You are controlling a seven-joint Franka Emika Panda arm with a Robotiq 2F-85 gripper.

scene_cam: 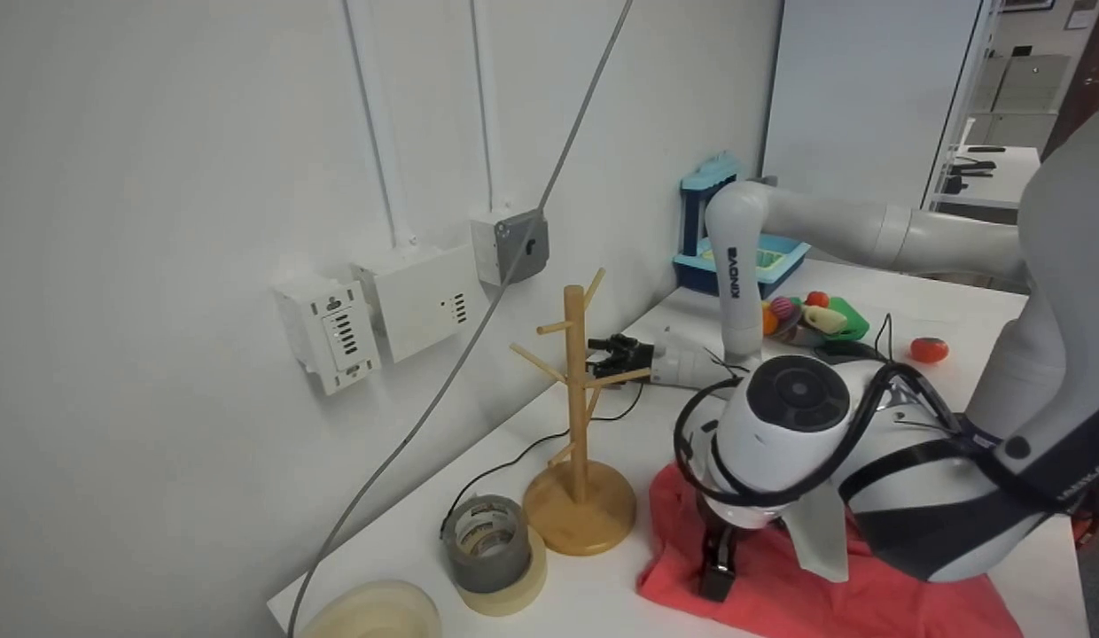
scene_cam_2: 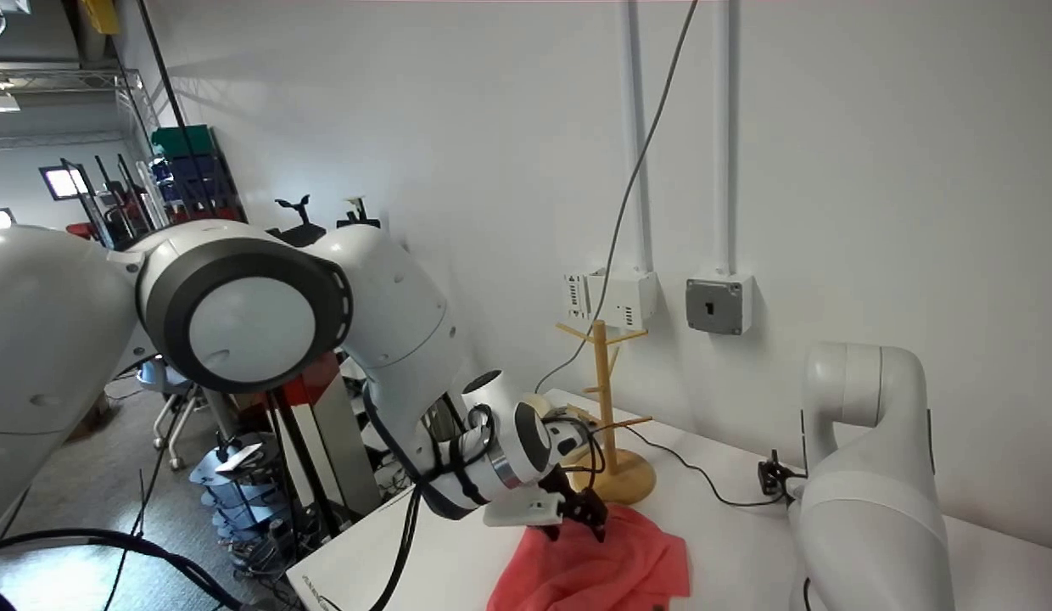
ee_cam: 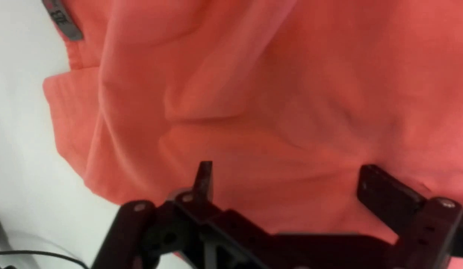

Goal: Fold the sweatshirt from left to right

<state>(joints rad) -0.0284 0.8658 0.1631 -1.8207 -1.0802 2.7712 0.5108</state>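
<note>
The coral-red sweatshirt (scene_cam: pixel 806 602) lies rumpled on the white table. It also shows in an exterior view (scene_cam_2: pixel 615 564) and fills most of the wrist view (ee_cam: pixel 224 93), with one edge and a dark label at the upper left. My gripper (ee_cam: pixel 287 166) is open, its two fingers wide apart over the cloth with nothing between them but the fabric below. Creases run to the right fingertip, which seems to touch the cloth. The gripper also shows low over the sweatshirt in an exterior view (scene_cam_2: pixel 577 533). In an exterior view one black finger (scene_cam: pixel 716 576) shows; the arm hides the rest.
A wooden mug tree (scene_cam: pixel 578 399) stands close beside the sweatshirt. Stacked tape rolls (scene_cam: pixel 489 549) and a pale bowl (scene_cam: pixel 377 611) are near the table's corner. A second arm (scene_cam: pixel 740 266) reaches over the table. Toy food (scene_cam: pixel 820 317) and a red tomato (scene_cam: pixel 929 349) lie farther back.
</note>
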